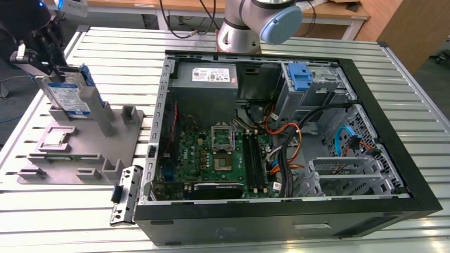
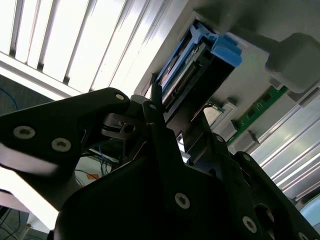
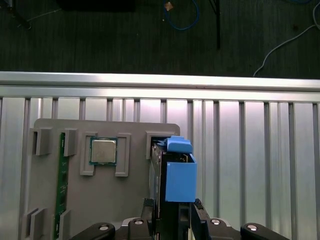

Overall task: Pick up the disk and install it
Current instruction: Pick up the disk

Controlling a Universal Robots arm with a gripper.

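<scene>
The disk stands on edge in the grey holder at the exterior view's left, a silver slab with a white-and-blue label and blue rails. My gripper is at its upper end. In the first wrist view the black fingers press against both sides of the disk, whose blue rail faces the camera. The second wrist view shows the disk running out from between the fingers of the gripper, still over the holder.
The open computer case lies on the slatted table to the exterior view's right. It holds a motherboard, a grey power supply and a metal cage with a blue latch. A processor and a memory stick rest in the holder.
</scene>
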